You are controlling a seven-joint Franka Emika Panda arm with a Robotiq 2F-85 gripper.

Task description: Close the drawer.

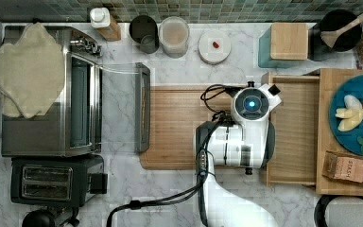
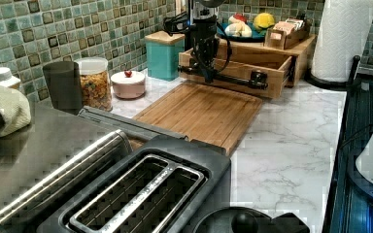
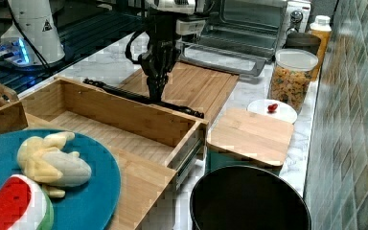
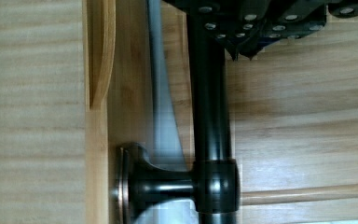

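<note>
The drawer [image 1: 297, 132] is seen pulled well out of the low wooden stand [image 1: 328, 184], at about three o'clock from the cutting board [image 1: 179, 125] in the top view, its empty tray open to above. The gripper [image 3: 156, 93] is placed at the dark bar handle [image 2: 223, 76] on the drawer front, near the bar's middle in the right view; the fingers are neither clamped on the bar nor set about it, since the wrist view shows the tips shut together beside the bar [image 4: 209, 107], on its cutting-board side. The closing push is judged not yet done. It would best be made straight along the slide rails, toward three o'clock in the top view, with force kept centred on the bar so that the tray is not skewed and jammed. A slow finish is advised, lest the plate [image 1: 354, 116] on the stand be shaken.
</note>
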